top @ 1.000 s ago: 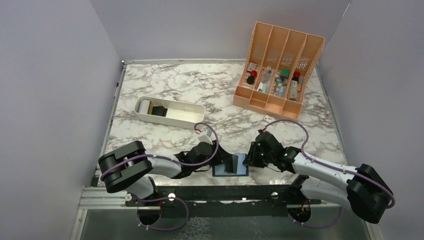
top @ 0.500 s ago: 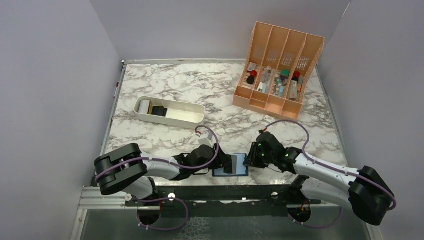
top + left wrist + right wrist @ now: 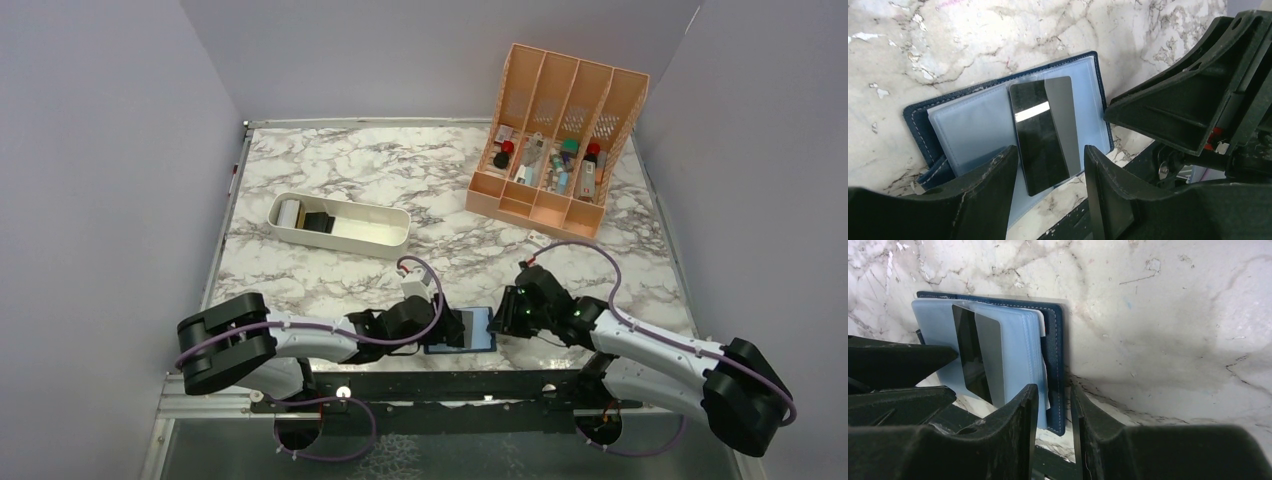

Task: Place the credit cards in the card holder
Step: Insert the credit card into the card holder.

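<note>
Card holder [image 3: 918,120] open flat on worktop [image 3: 998,35], near front edge. Dark credit card [image 3: 1045,132] lies partly in a pale pocket. Left claw [image 3: 1050,150] spread either side of card, clear of it. Right claw [image 3: 1053,390] narrowly parted at holder's edge; grip unclear.

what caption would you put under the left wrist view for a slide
The left gripper, open, straddles a dark card lying partly inside a clear sleeve of the open navy card holder.

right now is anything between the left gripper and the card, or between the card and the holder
Nothing visible. The card lies between the open left gripper fingers, its right-hand part already inside the holder pocket. The right gripper sits at the holder's right edge, beside the card's path.
</note>
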Robot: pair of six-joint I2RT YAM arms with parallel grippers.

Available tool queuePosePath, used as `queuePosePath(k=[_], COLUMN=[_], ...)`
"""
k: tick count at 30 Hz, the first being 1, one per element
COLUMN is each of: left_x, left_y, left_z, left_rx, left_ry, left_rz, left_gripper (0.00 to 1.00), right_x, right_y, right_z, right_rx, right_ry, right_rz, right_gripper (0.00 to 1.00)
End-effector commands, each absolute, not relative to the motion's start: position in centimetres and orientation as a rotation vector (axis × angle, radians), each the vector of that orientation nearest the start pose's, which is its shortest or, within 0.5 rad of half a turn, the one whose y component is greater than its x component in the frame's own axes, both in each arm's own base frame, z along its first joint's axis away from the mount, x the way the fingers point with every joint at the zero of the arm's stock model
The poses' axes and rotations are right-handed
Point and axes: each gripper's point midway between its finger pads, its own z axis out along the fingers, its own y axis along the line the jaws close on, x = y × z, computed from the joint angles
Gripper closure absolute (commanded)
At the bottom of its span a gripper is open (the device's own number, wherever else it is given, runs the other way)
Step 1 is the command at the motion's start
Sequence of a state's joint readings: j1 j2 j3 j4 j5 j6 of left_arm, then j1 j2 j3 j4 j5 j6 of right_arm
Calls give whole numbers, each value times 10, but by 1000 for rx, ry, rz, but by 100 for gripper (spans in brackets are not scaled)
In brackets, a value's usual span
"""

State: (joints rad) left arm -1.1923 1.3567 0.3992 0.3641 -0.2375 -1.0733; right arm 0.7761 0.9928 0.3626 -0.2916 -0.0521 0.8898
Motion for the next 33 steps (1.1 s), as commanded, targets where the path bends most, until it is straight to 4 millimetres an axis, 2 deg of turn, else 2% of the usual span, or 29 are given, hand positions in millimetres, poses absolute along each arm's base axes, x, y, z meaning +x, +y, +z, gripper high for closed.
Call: queuePosePath(k=[1,4,9,14,20,27,33], left_x=[131,129,124,123,120,123,125], left_y=[-321,-327,-330,-343,-355,-352,-361], left_z=[46,48,37,46,50,54,68], left_rx=[-22,-5,-13,0,17,-1,-2], left_ry=[2353,2353,2388,2364,2367,2344,2282], left_rz=[-968,-979,-972,-1014,-1053,-1059,-1135], left_gripper=[45,45,45,45,45,45,45], right_x=[132,130,127,122,120,119,120], right_y=[199,199,201,207,207,206,207], right_z=[25,24,23,19,13,13,13], right_rx=[84,85,86,83,103,113,110], right_ry=[2658,2661,2668,2664,2690,2684,2678], right_rz=[760,766,792,865,861,868,871], right_gripper=[65,65,65,65,66,66,67])
